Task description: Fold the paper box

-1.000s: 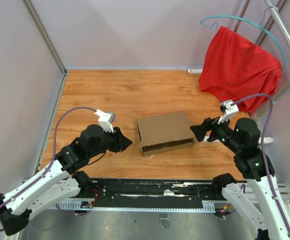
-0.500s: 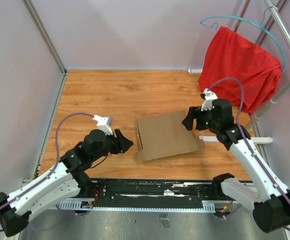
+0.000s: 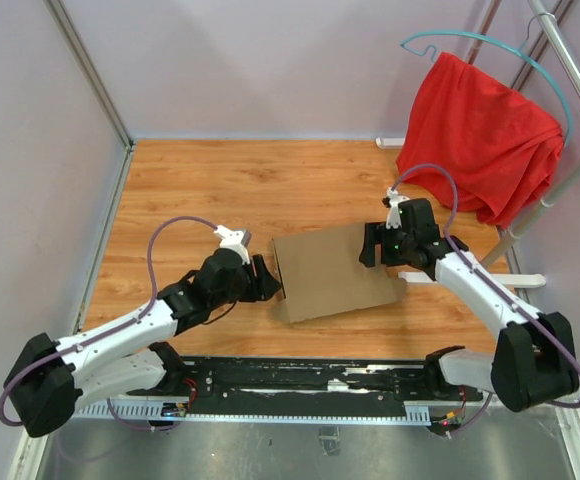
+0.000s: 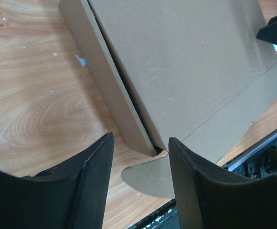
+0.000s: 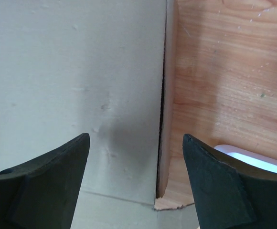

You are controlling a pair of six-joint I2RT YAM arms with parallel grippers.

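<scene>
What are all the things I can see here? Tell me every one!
box: one, brown, lying with its lid down but the front flap not tucked in, in the middle of the table
cloth: one, red, hanging at the back right
hanger: one, teal, holding the cloth
rack: one, silver, standing at the right side
table: one, orange-brown wood, under everything
left arm: one, black and white, reaching in from the near left
right arm: one, black and white, reaching in from the near right
left gripper: one, black, open, at the box's left edge
right gripper: one, black, open, over the box's right edge
</scene>
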